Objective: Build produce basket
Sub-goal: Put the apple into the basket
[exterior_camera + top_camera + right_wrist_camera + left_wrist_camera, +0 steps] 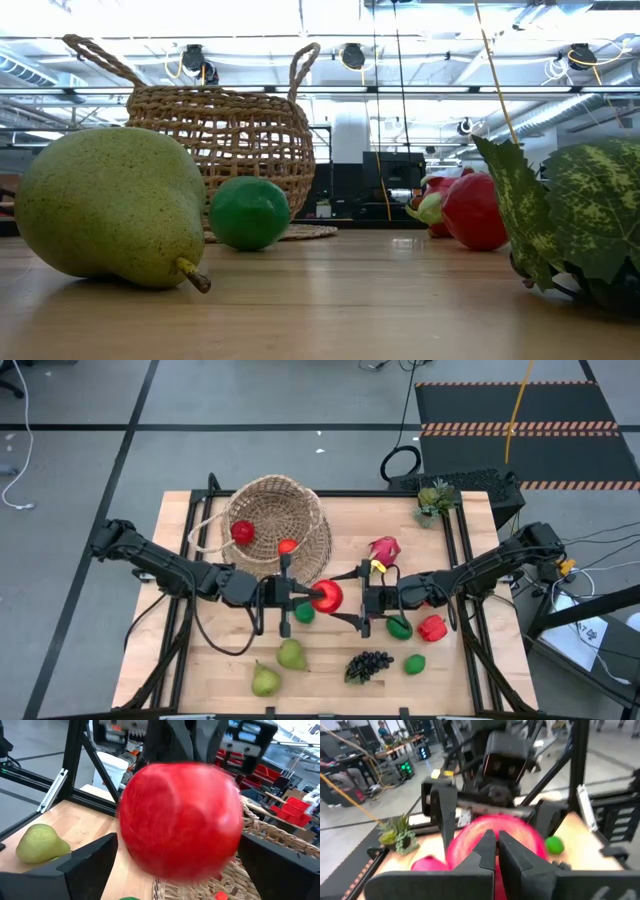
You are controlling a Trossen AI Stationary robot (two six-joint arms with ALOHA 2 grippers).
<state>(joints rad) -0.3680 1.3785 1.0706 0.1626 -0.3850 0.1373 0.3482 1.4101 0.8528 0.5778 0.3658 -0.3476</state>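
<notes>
A red apple [327,597] hangs in the air over the table's middle, between my two grippers. My left gripper [303,596] comes at it from the table's left and is shut at the apple's near side [485,827]. My right gripper [352,598] faces it from the right, open, with one finger on each side of the apple [180,820]. The wicker basket [275,520] stands upright at the far left with two red fruits [242,531] inside. Neither gripper shows in the low view. My left gripper's shut fingertips [487,845] meet at the apple's side that faces the table's left. The fingers hide what they pinch there. They reach in level from the left, and the apple is lifted clear of the table. My right gripper's fingers [90,857] flank the apple; I cannot tell whether they touch it.
Loose produce lies on the near half: a lime [305,613], two pears [291,654], grapes [368,664], another lime [414,663], a green fruit [399,627] and a red pepper [432,628]. A dragon fruit [384,548] and a potted plant [434,498] stand farther back.
</notes>
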